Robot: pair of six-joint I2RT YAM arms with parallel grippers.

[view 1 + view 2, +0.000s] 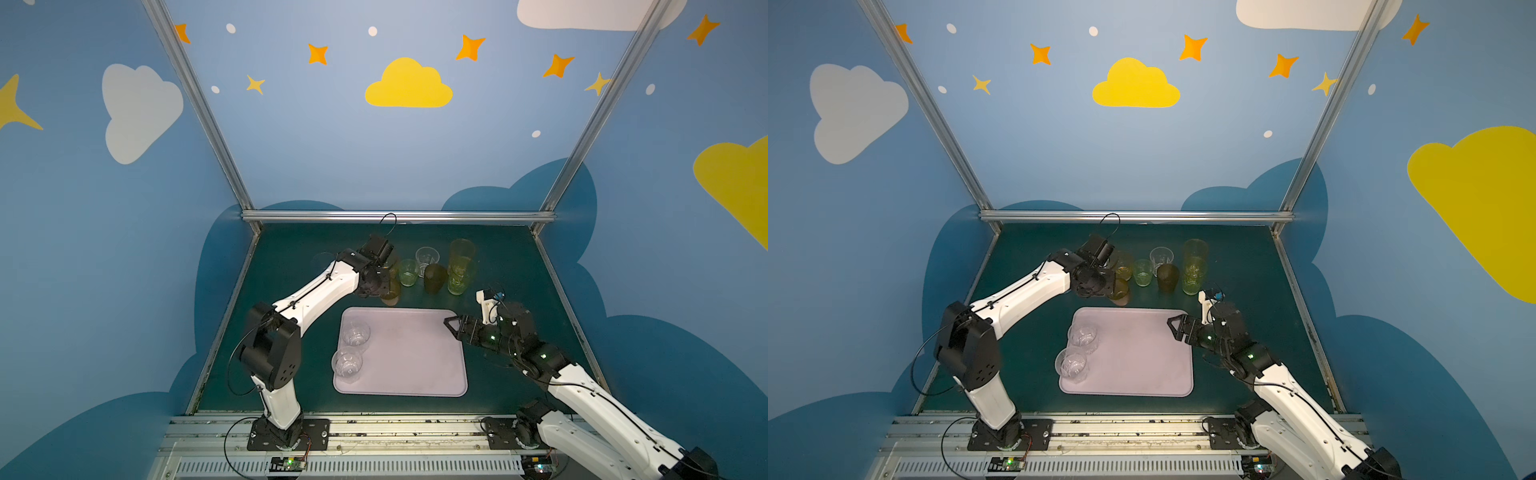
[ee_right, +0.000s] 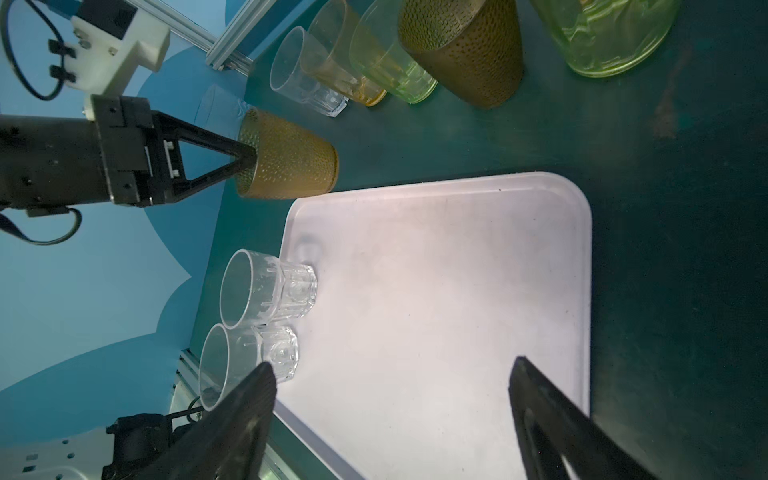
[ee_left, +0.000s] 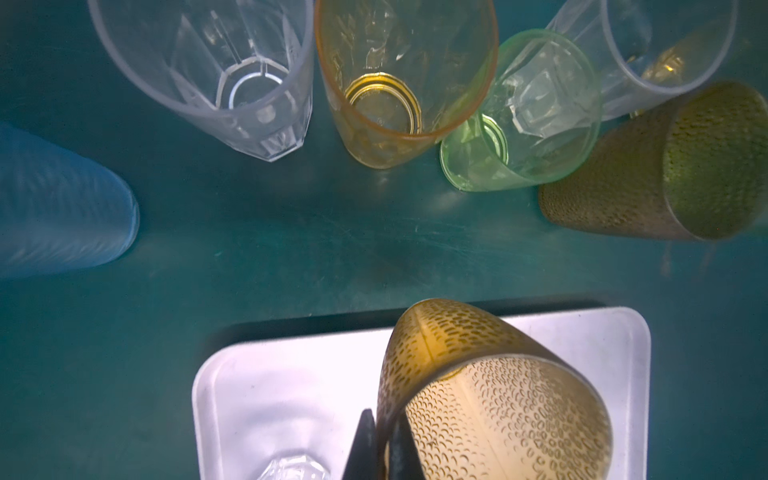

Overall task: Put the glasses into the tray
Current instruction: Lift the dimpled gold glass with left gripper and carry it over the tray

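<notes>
My left gripper (image 3: 380, 434) is shut on the rim of a dimpled brown-amber glass (image 3: 478, 395), one finger inside and one outside. It holds the glass tilted, in the air over the far edge of the lilac tray (image 1: 415, 357); in the right wrist view the held glass (image 2: 291, 160) hangs just off the tray's (image 2: 436, 270) corner. Two short clear glasses (image 1: 356, 332) (image 1: 347, 363) stand upright along the tray's left side. My right gripper (image 1: 451, 326) (image 2: 392, 363) is open and empty over the tray's far right corner.
Behind the tray stand a green glass (image 1: 408, 272), a clear glass (image 1: 427, 259), a second brown glass (image 1: 435, 277) and two tall yellowish glasses (image 1: 460, 280) (image 1: 461, 249). In the left wrist view an orange glass (image 3: 399, 83) and a pale blue glass (image 3: 62, 203) stand close by.
</notes>
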